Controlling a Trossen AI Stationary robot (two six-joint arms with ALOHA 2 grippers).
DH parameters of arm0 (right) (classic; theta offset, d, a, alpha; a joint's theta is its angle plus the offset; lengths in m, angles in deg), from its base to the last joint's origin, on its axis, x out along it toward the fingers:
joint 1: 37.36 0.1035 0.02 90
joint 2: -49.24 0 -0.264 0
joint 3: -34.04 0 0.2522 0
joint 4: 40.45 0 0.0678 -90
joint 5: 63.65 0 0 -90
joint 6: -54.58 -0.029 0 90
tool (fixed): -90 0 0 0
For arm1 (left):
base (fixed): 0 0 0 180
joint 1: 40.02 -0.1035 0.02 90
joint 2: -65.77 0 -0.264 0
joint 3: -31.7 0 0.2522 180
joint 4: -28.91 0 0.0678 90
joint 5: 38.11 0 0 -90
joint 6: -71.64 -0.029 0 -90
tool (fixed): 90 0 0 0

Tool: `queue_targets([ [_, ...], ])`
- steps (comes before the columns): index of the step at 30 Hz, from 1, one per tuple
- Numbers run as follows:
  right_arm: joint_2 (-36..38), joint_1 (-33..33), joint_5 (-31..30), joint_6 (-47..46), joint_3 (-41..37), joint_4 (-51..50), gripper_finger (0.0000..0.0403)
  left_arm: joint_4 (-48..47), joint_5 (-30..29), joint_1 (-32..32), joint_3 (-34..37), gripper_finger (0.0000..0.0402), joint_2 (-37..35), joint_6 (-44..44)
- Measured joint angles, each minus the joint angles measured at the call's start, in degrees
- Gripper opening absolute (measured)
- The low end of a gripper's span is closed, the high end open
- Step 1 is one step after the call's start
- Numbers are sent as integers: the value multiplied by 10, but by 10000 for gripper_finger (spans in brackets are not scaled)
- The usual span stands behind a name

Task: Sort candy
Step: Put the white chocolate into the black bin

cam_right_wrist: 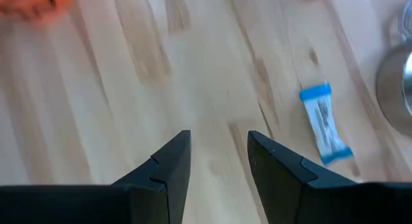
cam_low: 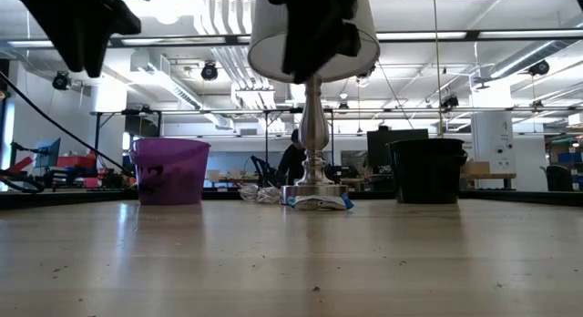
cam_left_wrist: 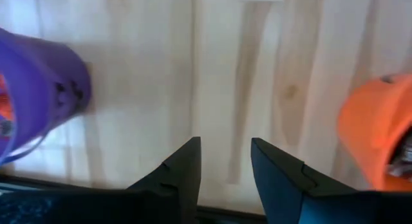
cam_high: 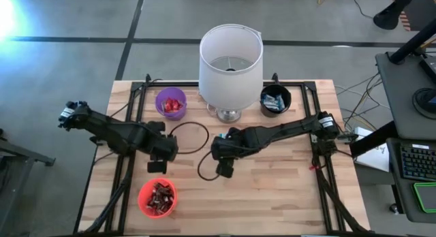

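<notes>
**Three cups filled, one blue candy loose by the lamp**

We see three cups on the wooden table. The purple cup, at the far side left of the lamp, holds red-wrapped candy. The black cup, right of the lamp, holds light blue-and-white candy. The orange-red cup, near the front edge on the left, holds dark brown candy.

One light blue-and-white candy bar lies flat on the bare wood just beside the lamp's metal base; in the low view it shows in front of the foot of the lamp.

The left pincer hangs above the table between the purple cup and the orange-red cup, its fingers parted by a moderate gap with only wood showing between them; it has hold of nothing. The right pincer hangs over the middle of the table in front of the lamp, its fingers likewise parted and empty, with the loose blue candy bar lying ahead of it and off to one side, not touching it.

Black cable loops hang above the table between the two arms.
</notes>
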Motion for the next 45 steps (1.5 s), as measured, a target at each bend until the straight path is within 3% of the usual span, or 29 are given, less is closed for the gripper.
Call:
queue_targets([
  [7, 0, -4, 2, 75, -51, -24, 143, -3, -19, -60, 0, 103, -14, -44],
  [11, 0, -21, -28, 100, -85, -11, 148, -4, -21, -84, 0, 96, -26, -42],
  [22, 0, -90, -29, 204, -160, 63, 155, -11, -66, -95, 0, 94, -41, -20],
  [31, -2, -105, -20, 288, -198, 110, 155, -41, -78, -117, 0, 94, -41, 20],
  [35, -2, -119, 25, 304, -232, 149, 155, -53, -79, -134, 0, 94, -41, 45],
  [38, -2, -128, 3, 318, -257, 177, 155, -53, -79, -146, 0, 94, -41, 55],
  [45, -2, -154, 13, 374, -288, 194, 153, -51, -79, -158, 0, 94, -41, 69],
])
